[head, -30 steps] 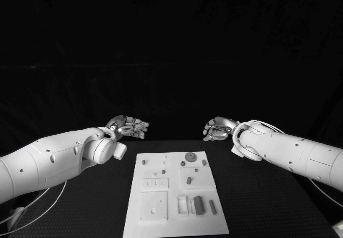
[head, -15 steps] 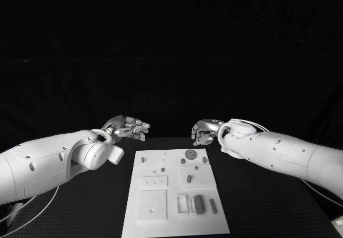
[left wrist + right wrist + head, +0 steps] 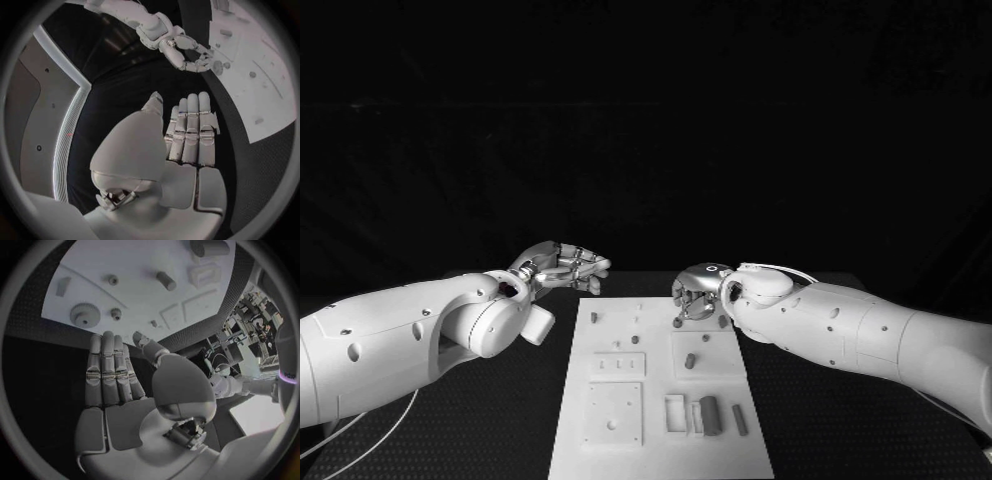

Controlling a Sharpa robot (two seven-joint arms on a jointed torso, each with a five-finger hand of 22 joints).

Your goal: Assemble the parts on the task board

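The white task board lies lengthwise in the middle of the black table. Small grey parts sit on it: a round gear at the far end, a short peg mid-board, and a dark cylinder near the front. My right hand hovers over the board's far right corner, just above the gear, holding nothing. In the right wrist view its fingers reach out straight towards the board. My left hand hangs off the board's far left corner, fingers extended and empty.
Raised white blocks and slots mark the board's left half. Black table flanks the board on both sides. A loose white cable trails under my left arm. Both forearms crowd the board's long edges.
My right hand has swung inward and down from beside the board to over its far right corner and the gear. My left hand has drifted slightly nearer the board.
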